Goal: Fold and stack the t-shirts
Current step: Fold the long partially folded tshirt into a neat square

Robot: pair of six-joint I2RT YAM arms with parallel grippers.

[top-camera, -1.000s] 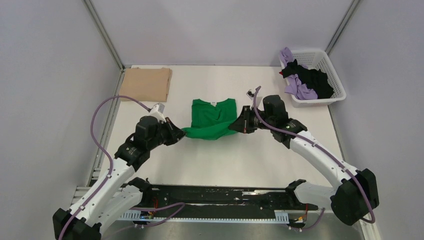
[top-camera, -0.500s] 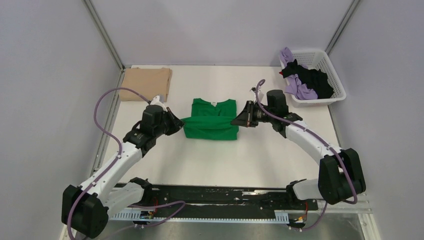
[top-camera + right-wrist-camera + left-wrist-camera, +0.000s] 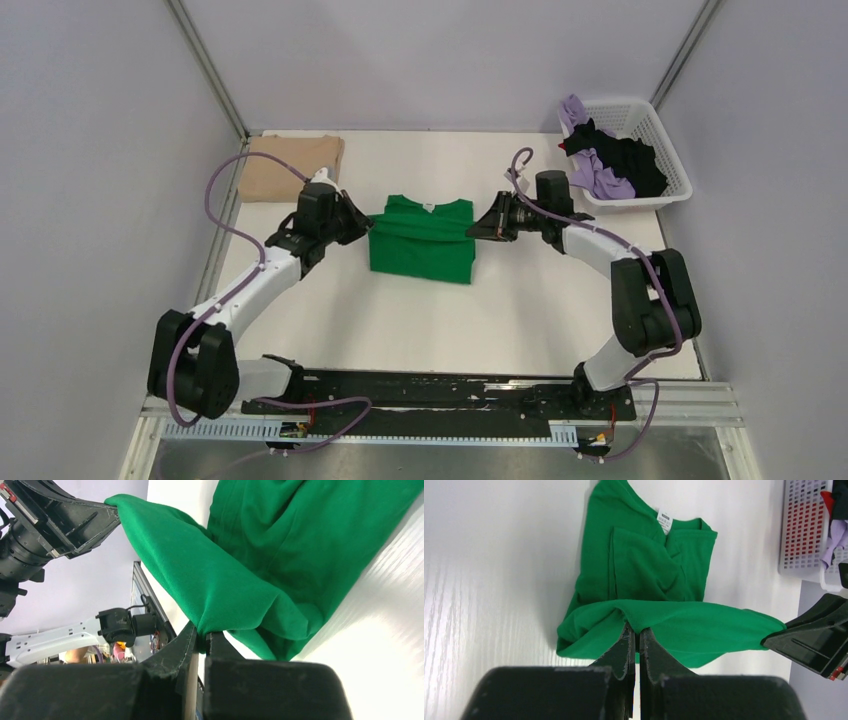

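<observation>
A bright green t-shirt [image 3: 421,238] with a small white label [image 3: 664,519] lies mid-table, its lower half lifted and carried over its upper half. My left gripper [image 3: 362,222] is shut on the hem's left corner [image 3: 634,626], and my right gripper [image 3: 475,229] is shut on the hem's right corner [image 3: 202,637]. The stretched hem spans between both grippers above the collar half. A folded tan t-shirt [image 3: 290,165] rests at the back left. Lilac and black t-shirts [image 3: 612,165] are heaped in the basket.
A white lattice basket [image 3: 665,135] stands at the back right corner. Grey walls and metal rails enclose the table on three sides. Bare white tabletop [image 3: 440,320] stretches between the green shirt and the arm bases.
Both grippers have carried the green shirt's hem away from the arm bases, toward the collar, so the fold now covers more of the shirt. Both arms have stretched farther out.
</observation>
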